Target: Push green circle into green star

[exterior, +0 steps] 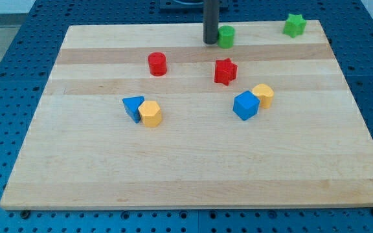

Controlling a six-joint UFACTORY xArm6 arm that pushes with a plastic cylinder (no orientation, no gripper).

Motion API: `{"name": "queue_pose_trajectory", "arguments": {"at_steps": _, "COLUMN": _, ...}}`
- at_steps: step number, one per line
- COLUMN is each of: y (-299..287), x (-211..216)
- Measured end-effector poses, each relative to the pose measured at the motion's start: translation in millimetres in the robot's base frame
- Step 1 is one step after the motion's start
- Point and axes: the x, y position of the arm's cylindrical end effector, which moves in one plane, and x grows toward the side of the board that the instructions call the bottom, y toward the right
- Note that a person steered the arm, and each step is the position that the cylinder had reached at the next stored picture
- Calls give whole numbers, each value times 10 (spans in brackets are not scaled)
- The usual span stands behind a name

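The green circle (pixel 226 36) is a short green cylinder near the view's top, a little right of centre. My tip (pixel 210 42) is the lower end of the dark rod and stands right against the circle's left side. The green star (pixel 294 24) lies at the view's top right, near the board's far edge, well to the right of the circle and a little higher in the view.
A red cylinder (pixel 157 63) and a red star (pixel 225 71) lie below the circle. A blue triangle (pixel 133 107) touches a yellow block (pixel 151 113) at left. A blue cube (pixel 245 105) touches a yellow block (pixel 263 95) at right. The wooden board (pixel 186 175) sits on a blue table.
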Motion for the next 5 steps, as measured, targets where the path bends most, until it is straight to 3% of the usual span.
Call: {"name": "queue_pose_trajectory", "arguments": {"at_steps": 5, "y": 1102, "x": 0}}
